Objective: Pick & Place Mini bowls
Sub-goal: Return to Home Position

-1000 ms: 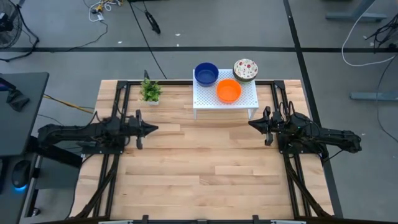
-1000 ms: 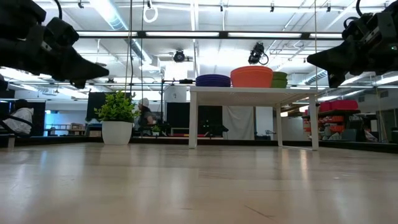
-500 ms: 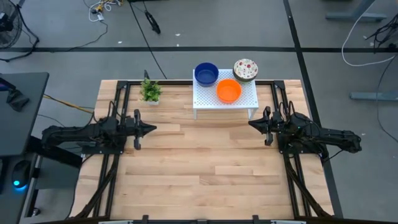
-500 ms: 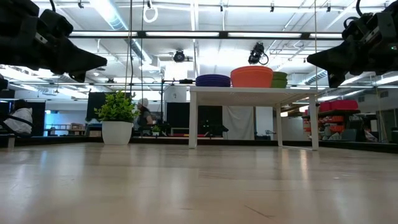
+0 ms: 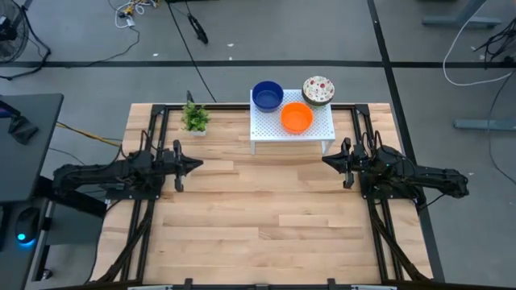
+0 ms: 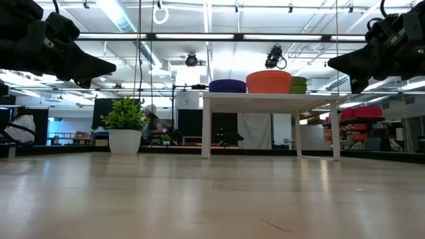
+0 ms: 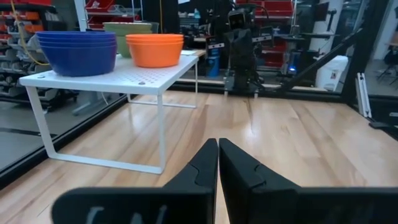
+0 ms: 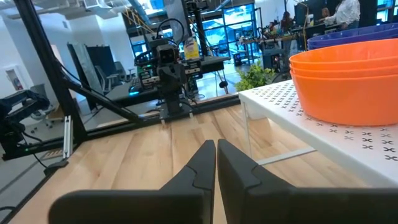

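We see a white stand at the table's far edge, beyond and between the left gripper and the right gripper. A plant stands just beyond the left gripper, beside the stand but apart from it. Cables lie on the floor farther off.

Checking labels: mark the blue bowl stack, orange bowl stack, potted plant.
blue bowl stack (image 7: pixel 78 56): left wrist view, outer side wall.
orange bowl stack (image 7: pixel 155 51): left wrist view, outer side wall.
potted plant (image 5: pixel 194 118): high view, its leaves.
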